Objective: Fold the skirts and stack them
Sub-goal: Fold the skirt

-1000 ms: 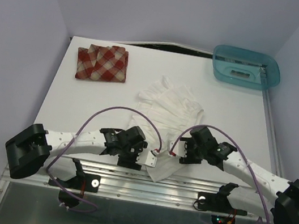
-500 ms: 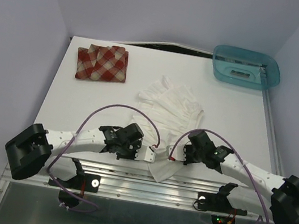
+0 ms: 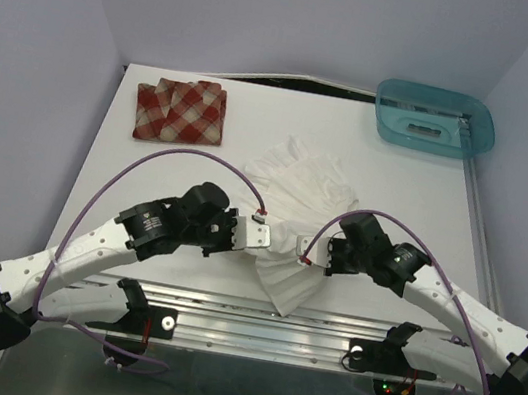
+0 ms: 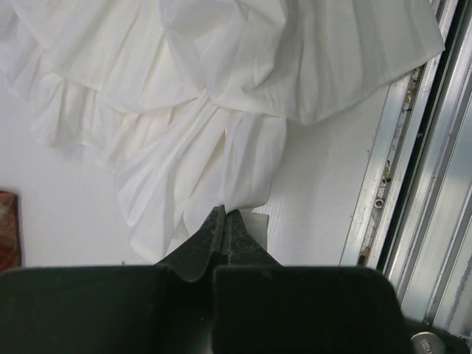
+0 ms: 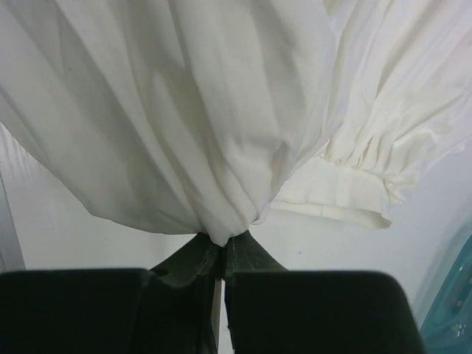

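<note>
The white skirt (image 3: 296, 198) lies crumpled in the middle of the table, its near part lifted and hanging between my two grippers. My left gripper (image 3: 259, 237) is shut on the skirt's near left edge; in the left wrist view the white skirt (image 4: 214, 96) fans out from the left gripper's (image 4: 224, 215) closed tips. My right gripper (image 3: 309, 256) is shut on the near right edge; in the right wrist view the white skirt (image 5: 184, 110) bunches into the right gripper's (image 5: 225, 243) pinch. The red-and-cream plaid skirt (image 3: 181, 111) lies folded at the far left.
A teal plastic basket (image 3: 434, 120) stands at the far right corner of the table. A metal rail (image 3: 254, 318) runs along the near edge, also seen as the metal rail (image 4: 413, 169) in the left wrist view. Walls close in on three sides.
Both grippers closed on the white skirt's near edge, then rose and moved away from the rail, lifting that edge. The left arm has stretched out farther over the table.
</note>
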